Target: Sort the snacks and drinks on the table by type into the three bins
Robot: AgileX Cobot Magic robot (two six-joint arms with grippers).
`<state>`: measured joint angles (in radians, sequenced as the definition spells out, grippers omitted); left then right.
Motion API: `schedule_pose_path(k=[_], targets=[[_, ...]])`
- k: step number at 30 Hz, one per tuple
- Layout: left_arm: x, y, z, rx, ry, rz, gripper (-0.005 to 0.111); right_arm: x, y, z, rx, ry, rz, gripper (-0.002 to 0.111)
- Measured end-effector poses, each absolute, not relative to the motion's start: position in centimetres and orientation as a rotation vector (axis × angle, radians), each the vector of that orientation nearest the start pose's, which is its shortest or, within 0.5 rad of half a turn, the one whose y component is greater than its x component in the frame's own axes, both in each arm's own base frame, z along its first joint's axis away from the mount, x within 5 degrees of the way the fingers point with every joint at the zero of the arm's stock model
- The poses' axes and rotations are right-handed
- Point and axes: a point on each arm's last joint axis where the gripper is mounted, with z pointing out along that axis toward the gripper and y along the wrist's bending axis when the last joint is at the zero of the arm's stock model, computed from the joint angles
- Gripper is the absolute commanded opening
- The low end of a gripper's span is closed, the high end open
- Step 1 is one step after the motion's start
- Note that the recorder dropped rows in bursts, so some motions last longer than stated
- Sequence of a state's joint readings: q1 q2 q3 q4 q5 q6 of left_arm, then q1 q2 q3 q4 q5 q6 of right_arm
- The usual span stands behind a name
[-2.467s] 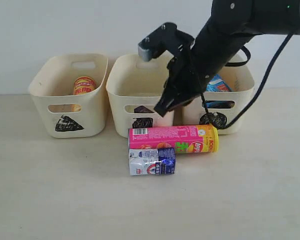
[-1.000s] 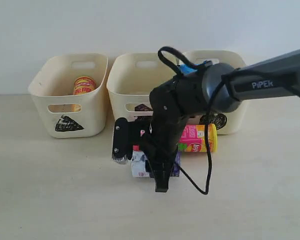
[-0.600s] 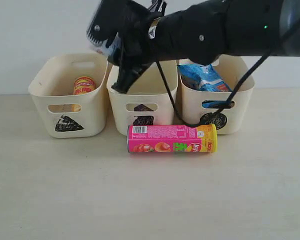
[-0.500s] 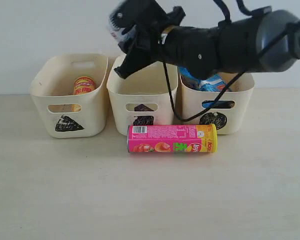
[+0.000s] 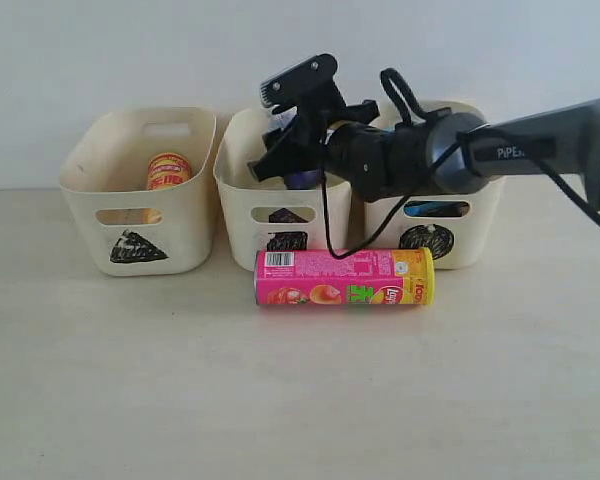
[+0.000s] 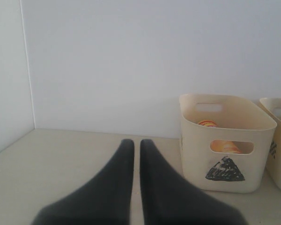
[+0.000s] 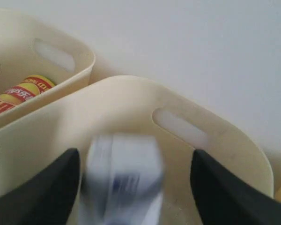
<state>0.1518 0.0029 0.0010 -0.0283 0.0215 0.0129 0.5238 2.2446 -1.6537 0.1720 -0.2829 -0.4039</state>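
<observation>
Cream middle bin (image 5: 242, 205), square scribble on its front, has the right gripper (image 7: 135, 161) over its mouth. Fingers (image 7: 51, 187) are spread wide. The white-and-blue carton (image 7: 122, 180) shows between them in the right wrist view, blurred and clear of both pads, with the bin's inner wall behind it. In the exterior view the right arm (image 5: 420, 158) reaches across from the right, over the circle bin (image 5: 480, 215), with its head low at the middle bin's rim.

Change noted:
- 2.5 s ago the carton lay on the table (image 5: 300, 400), just in front of the pink-yellow tube (image 5: 344, 277), with the gripper above it.
- 1.0 s ago the gripper was down on the carton.
- 0.6 s ago the carton was carried high over the bins.
- Now it is down at the middle bin and no longer gripped.

The pink-yellow tube is unmoved throughout. It lies on its side on the table, just in front of the middle and circle bins.

A dark carton (image 5: 286, 217) shows through the middle bin's handle cutout. The yellow-red tube (image 5: 167, 170) stands inside the triangle bin (image 5: 85, 190), same as before. The blue bag (image 5: 435, 209) is glimpsed through the circle bin's cutout. Its top, seen earlier, is now behind the arm.

Left gripper (image 6: 136, 142): fingers nearly touching, a thin slit between them, nothing held. It hovers over the table, with the triangle bin ahead and well apart.
</observation>
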Motion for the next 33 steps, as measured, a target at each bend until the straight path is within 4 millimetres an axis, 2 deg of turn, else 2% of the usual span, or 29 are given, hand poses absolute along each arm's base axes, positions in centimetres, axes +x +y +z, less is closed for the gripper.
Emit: schedule_pose_path(k=[4, 7, 10, 14, 18, 22, 25, 29, 33], targets=[[5.6, 0.9, 21.1, -0.126, 1.505, 0.109, 0.004, 45.6, 25.8, 20.9, -0.629, 1.666, 0.166, 0.062], [5.6, 0.9, 21.1, -0.126, 1.505, 0.109, 0.004, 45.0, 25.6, 22.8, -0.639, 1.681, 0.177, 0.037], [5.6, 0.9, 21.1, -0.126, 1.505, 0.109, 0.004, 44.1, 25.2, 25.2, -0.671, 1.732, 0.191, 0.002], [5.6, 0.9, 21.1, -0.126, 1.505, 0.109, 0.004, 43.2, 23.0, 27.7, -0.707, 1.852, 0.189, 0.0], [5.6, 0.9, 21.1, -0.126, 1.505, 0.109, 0.004, 42.3, 19.3, 29.1, -0.727, 2.057, 0.181, 0.0], [5.6, 0.9, 21.1, -0.126, 1.505, 0.109, 0.004, 41.0, 14.8, 29.5, -0.685, 2.286, 0.178, 0.0], [5.6, 0.9, 21.1, -0.126, 1.505, 0.109, 0.004, 39.3, 11.6, 29.7, -0.602, 2.369, 0.173, 0.0], [5.6, 0.9, 21.1, -0.126, 1.505, 0.109, 0.004, 35.6, 8.0, 30.6, -0.448, 2.321, 0.169, 0.0], [5.6, 0.9, 21.1, -0.126, 1.505, 0.109, 0.004, 31.0, 6.4, 30.6, -0.323, 2.185, 0.163, 0.0]])
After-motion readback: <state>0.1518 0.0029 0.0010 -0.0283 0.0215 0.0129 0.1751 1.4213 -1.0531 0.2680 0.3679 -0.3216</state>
